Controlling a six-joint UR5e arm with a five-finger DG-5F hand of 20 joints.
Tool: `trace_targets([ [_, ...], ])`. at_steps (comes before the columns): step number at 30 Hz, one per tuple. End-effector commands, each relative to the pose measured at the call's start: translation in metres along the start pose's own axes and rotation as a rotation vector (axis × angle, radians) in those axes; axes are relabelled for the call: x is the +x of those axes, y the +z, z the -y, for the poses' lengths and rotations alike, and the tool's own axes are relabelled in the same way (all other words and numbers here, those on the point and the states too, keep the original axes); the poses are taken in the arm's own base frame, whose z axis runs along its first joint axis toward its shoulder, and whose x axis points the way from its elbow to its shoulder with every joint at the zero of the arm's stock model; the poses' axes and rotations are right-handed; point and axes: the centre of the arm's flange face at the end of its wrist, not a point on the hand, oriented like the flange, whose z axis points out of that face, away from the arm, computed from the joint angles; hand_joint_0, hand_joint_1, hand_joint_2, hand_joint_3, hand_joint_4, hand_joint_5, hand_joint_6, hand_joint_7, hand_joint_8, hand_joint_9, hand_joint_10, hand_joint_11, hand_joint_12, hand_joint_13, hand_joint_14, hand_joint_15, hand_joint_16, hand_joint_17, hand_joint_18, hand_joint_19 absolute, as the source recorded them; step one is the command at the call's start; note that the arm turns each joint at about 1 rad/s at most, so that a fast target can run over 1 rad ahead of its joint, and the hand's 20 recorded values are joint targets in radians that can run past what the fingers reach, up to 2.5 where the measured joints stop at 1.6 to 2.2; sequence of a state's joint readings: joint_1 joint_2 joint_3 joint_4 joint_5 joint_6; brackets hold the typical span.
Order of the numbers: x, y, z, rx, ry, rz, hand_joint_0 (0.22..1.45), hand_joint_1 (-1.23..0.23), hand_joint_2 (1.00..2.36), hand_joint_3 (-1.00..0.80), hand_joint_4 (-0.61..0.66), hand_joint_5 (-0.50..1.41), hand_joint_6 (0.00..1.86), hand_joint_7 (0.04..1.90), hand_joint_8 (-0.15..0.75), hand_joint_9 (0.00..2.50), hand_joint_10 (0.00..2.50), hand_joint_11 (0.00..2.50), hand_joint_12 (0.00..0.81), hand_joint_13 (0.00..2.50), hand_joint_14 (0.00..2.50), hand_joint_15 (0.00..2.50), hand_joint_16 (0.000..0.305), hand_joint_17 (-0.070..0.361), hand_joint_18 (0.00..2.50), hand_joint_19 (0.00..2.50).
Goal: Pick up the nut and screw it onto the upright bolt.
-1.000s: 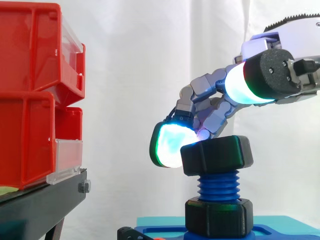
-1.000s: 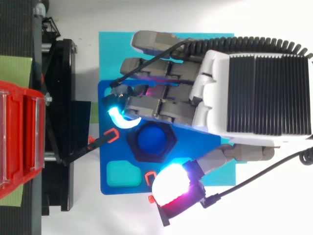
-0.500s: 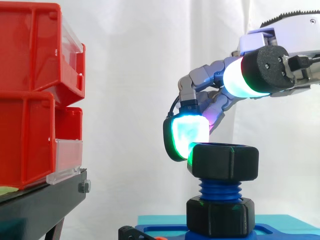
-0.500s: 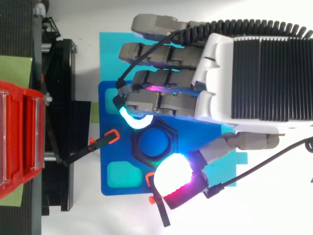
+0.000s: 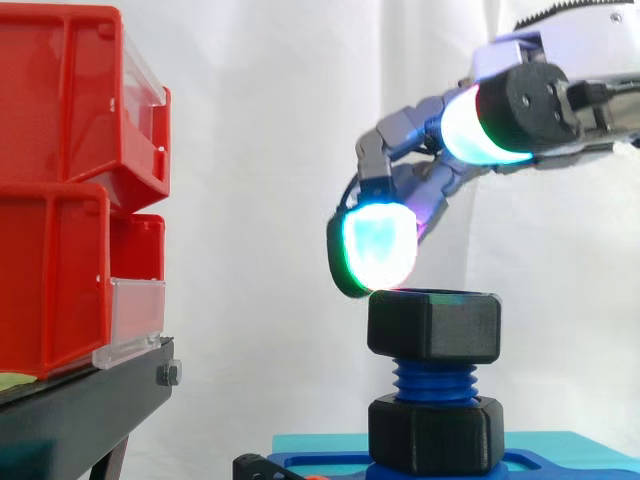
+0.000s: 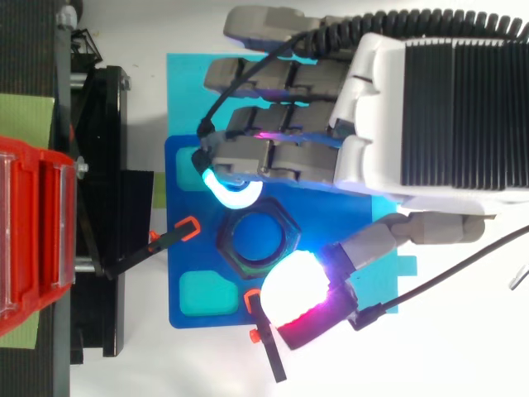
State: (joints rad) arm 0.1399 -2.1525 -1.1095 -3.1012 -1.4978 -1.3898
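Observation:
The black hex nut (image 5: 434,325) sits level on the top threads of the upright blue bolt (image 5: 433,378), above a second black hex collar (image 5: 435,432) at the bolt's foot. From above, the nut (image 6: 256,241) rings the bolt's blue tip on the blue base plate (image 6: 186,265). My hand (image 6: 430,107) hovers over it with relaxed, bent fingers. One glowing cyan-green fingertip (image 5: 378,250) hangs just above the nut's far rim. The white-glowing thumb pad (image 5: 485,125) is higher up and clear of the nut. Nothing is held.
Stacked red bins (image 5: 70,180) on a black stand (image 5: 90,410) fill the left side. A teal mat (image 6: 190,83) lies under the base plate. Orange clips (image 6: 188,228) and a teal square (image 6: 207,294) are on the plate near the bolt.
The fingertip and thumb have come off the nut's sides and the hand has risen. The nut, tilted a second ago, now sits level on the threads.

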Motion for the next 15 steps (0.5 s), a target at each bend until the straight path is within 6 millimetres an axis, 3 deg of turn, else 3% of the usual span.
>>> trace_targets([
  [1, -0.006, 0.001, 0.000, -0.003, 0.001, 0.012, 0.53, -0.22, 1.00, -0.50, 0.26, -0.09, 0.50, 0.97, 0.257, 0.67, 0.00, 0.00, 0.278, 0.49, 0.00, 0.00, 0.025, 0.057, 0.16, 0.00],
  [12, -0.006, 0.004, -0.003, -0.008, -0.001, 0.032, 0.51, -0.21, 1.00, -0.50, 0.20, -0.12, 0.50, 0.71, 0.235, 0.60, 0.00, 0.00, 0.291, 0.43, 0.00, 0.00, 0.029, 0.066, 0.11, 0.00],
  [15, -0.005, 0.006, -0.011, -0.016, -0.001, 0.041, 0.50, -0.16, 1.00, -0.50, 0.19, -0.14, 0.50, 0.65, 0.208, 0.49, 0.00, 0.00, 0.311, 0.26, 0.00, 0.00, 0.034, 0.076, 0.00, 0.00],
])
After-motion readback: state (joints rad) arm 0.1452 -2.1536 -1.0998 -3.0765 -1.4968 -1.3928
